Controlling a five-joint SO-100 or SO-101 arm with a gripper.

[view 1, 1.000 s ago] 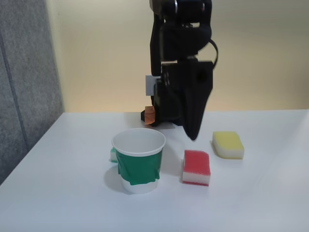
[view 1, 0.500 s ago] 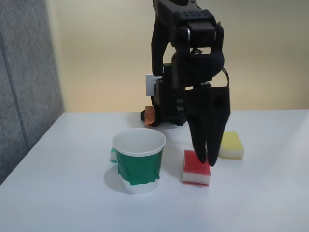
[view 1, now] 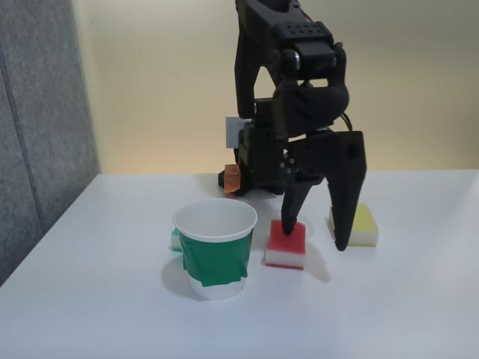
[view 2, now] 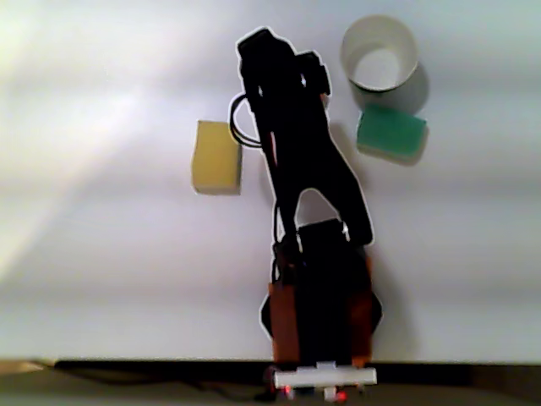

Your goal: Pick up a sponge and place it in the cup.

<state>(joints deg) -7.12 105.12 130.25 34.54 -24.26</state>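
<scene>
On the white bench (view 1: 112, 299), the black arm (view 1: 281, 67) is seen bent over from its base near the back wall, with the wrist turned down and the tool (view 1: 314, 236) pointed at the bench surface. The tool is spread wide: in the fixed view one finger (view 1: 290, 213) is set on the red top of the sponge (view 1: 287, 245), at its right part, while the other finger (view 1: 343, 217) is hung to the right of the sponge, in front of the yellow-and-white sponge (view 1: 362, 224). Nothing is gripped. The sponge is laid flat on the bench just right of the cup (view 1: 215, 247) (a small gap is kept between them). The cup is stood upright, mouth open. A green sponge (view 2: 390, 132) is seen just beside the cup in the other view. Open bench is left in front of the cup and sponge and toward the left edge in the fixed view.
</scene>
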